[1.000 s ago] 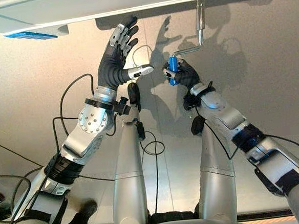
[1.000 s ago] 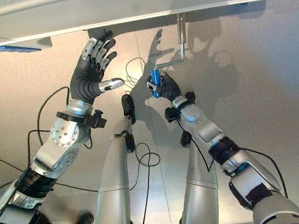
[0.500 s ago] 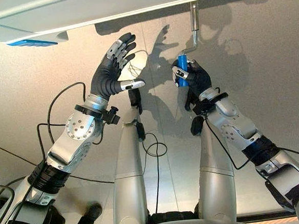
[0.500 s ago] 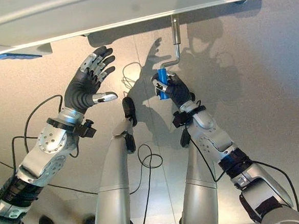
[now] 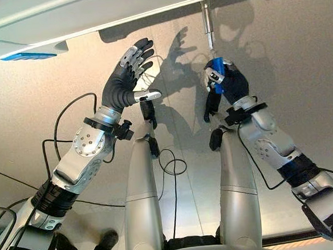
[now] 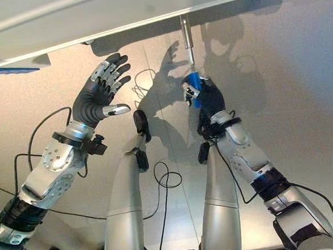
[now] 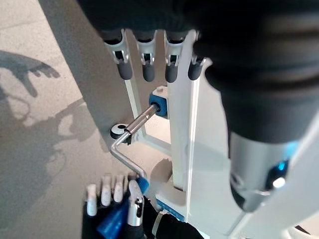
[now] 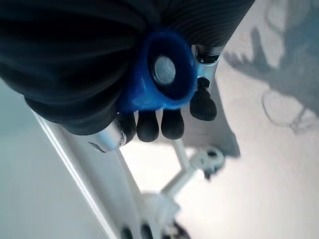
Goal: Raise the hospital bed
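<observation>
- Right hand point(image 5: 227, 82), dark-covered and silver-fingered, curled tight round the short blue plastic grip point(image 5: 218, 75) of a bent silver steel crank point(image 7: 130, 149); blue end cap with its metal rivet seen pressed into the palm in the right wrist view.
- Left hand point(image 5: 126, 76) raised beside it with fingers spread and straight, thumb out to the side, holding nothing, well apart from the crank.
- Crank shaft point(image 6: 187, 39) running from the grip up into the underside of the pale white hospital bed frame point(image 5: 90, 16), just below the frame's edge; blue bushing point(image 7: 158, 107) marking the socket in the left wrist view.
- Beneath both arms, plain grey floor point(image 5: 300, 81).
- Judged stiff and unyielding: rigid metal, likely geared and resistant, needing steady circular force rather than a jerk.
- Best hold on the blue grip alone, which probably spins on its pin; smooth plastic, so a full wrap safer than a fingertip pinch.
- Bare shaft thin, slick, poor for purchase.
- Cranking apparently under way; bed height not readable here.
</observation>
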